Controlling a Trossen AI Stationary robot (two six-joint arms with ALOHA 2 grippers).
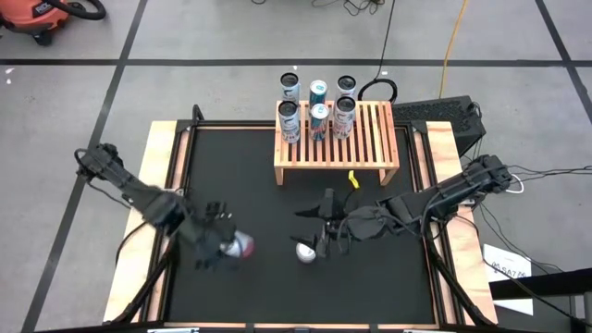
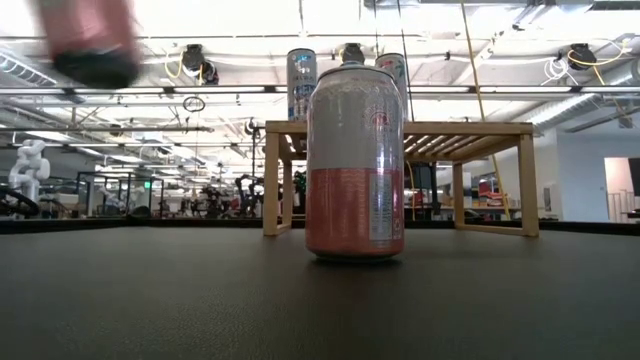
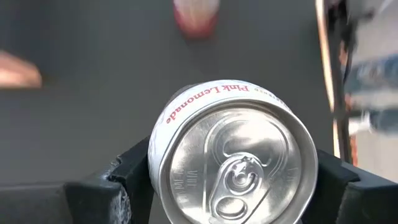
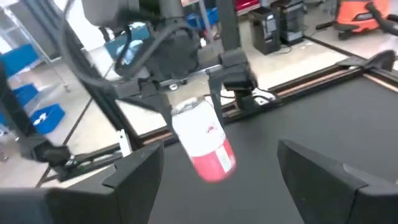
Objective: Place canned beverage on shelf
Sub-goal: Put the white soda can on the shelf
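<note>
Pink-and-white can (image 3: 233, 158), clamped between the fingers of the left gripper (image 1: 225, 246) and lifted off the mat, its long axis tilted. Shelf (image 1: 338, 165) lies well ahead of these jaws, six cans already along its rear slats. Right gripper (image 1: 326, 233), jaws apart, hovers well above a second can (image 2: 355, 160) standing upright. Held can's top is cut off in the low view.

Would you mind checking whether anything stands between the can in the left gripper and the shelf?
Nothing visible blocks the way: bare mat lies between the pink lemonade can in the left gripper and the shelf. The second can and the right gripper stand off to the side.
</note>
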